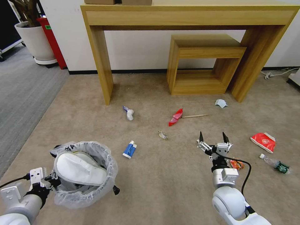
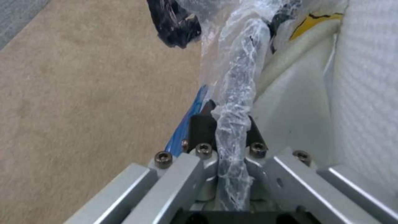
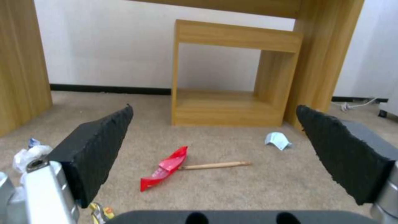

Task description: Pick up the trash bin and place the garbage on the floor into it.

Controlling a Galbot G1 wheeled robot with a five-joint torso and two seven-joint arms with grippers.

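Head view shows the floor (image 1: pixel 175 175), a beige-tan short-pile carpet, bordered on the robot's left by a grey ribbed carpet (image 1: pixel 22 93). A white wall with a black skirting runs along the far side. A wooden console table (image 1: pixel 187 17) stands against this wall, with a smaller open wooden cube stand (image 1: pixel 203 62) beneath it. A white planter (image 1: pixel 34 42) and a red bin (image 1: pixel 51 40) stand at far left.

The trash bin (image 1: pixel 86 173), lined with a crinkly translucent bag, is at near left. The left gripper (image 1: pixel 47 181) holds it, fingers pinched on the bagged rim (image 2: pixel 236 124), as the left wrist view confirms. A white slipper (image 1: pixel 79 170) lies across the bin mouth.

The right gripper (image 1: pixel 214 137) is above the carpet at near right, fingers spread wide and holding nothing.

Garbage lies scattered on the carpet:
- blue-white carton (image 1: pixel 129 149), just beyond the bin;
- red wrapper (image 1: pixel 175 117), touching a wooden stick (image 1: pixel 193 116);
- pale blue mask (image 1: pixel 221 103), near the table leg;
- red packet (image 1: pixel 263 141) and clear bottle (image 1: pixel 275 163), at right;
- orange packet (image 1: pixel 236 163), beside the right arm.
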